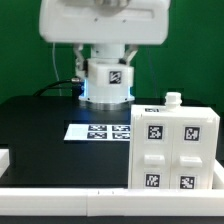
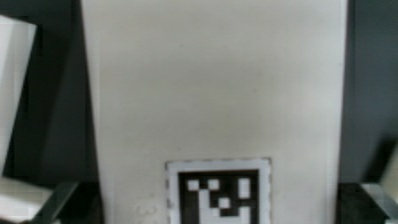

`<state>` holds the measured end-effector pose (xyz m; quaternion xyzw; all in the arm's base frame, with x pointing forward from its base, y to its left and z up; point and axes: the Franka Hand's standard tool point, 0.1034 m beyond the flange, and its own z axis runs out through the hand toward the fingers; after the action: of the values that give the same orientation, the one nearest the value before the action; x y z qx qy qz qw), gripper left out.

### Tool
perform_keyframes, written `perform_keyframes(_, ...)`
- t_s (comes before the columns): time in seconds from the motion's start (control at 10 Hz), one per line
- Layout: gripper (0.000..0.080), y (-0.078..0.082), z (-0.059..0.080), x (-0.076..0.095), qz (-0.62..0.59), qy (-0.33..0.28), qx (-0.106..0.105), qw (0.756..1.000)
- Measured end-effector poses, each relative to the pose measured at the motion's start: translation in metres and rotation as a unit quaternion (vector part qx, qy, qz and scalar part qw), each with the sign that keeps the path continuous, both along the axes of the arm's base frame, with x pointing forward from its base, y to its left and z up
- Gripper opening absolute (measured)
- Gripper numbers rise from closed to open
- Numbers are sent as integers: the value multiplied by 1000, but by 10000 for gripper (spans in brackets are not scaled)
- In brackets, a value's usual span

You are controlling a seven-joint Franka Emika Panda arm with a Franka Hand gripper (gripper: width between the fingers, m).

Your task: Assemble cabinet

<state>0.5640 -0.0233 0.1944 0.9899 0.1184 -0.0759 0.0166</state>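
The cabinet (image 1: pixel 175 150) is a white box at the exterior view's right, near the table's front, with several square tags on its facing side and a small white knob (image 1: pixel 172 98) on top. My gripper (image 1: pixel 108 97) hangs at the back centre, apart from the cabinet, shut on a white tagged panel (image 1: pixel 108 80). In the wrist view the panel (image 2: pixel 214 90) fills the frame between my dark fingertips (image 2: pixel 36 205), its tag (image 2: pixel 221 190) close to my gripper (image 2: pixel 205 208).
The marker board (image 1: pixel 98 132) lies flat on the black table (image 1: pixel 40 130), just below my gripper and left of the cabinet. A white rail (image 1: pixel 70 198) runs along the front edge. A white piece (image 1: pixel 4 160) sits at the far left.
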Motion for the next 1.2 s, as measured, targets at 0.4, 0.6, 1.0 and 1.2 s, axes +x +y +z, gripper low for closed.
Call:
perform_keyframes(0.4,555,8,13,30,-19,6,-13,1000)
perform_keyframes(0.6,555,11,11,31,-28,4,-15,999)
perform_keyframes(1.0,556,62,13,79,-103,-30,-7,994)
perform_keyframes(1.2,557,63,16,79,-115,-21,-11,993)
